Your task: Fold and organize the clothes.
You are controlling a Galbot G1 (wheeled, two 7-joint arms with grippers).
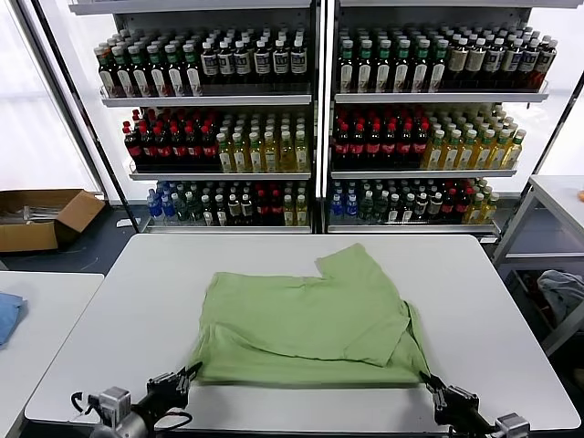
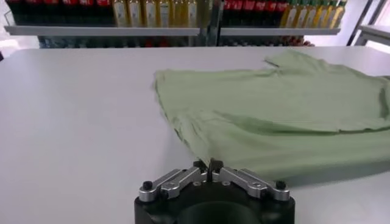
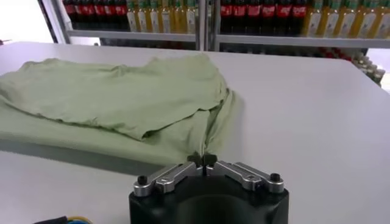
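polo shirt (image 3: 122,97): folded on table (image 3: 304,122) | right hand (image 3: 205,161): pinching its corner

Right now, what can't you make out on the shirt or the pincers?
- Polo shirt: front graphic and buttons hidden, folded under in all views.
- Left pincer: shut at the shirt's near corner; whether fabric is pinched is hidden by its fingertips.
- Right pincer: its hold on the hem can't be confirmed, fingertips cover it.
- Bottle labels: too small.
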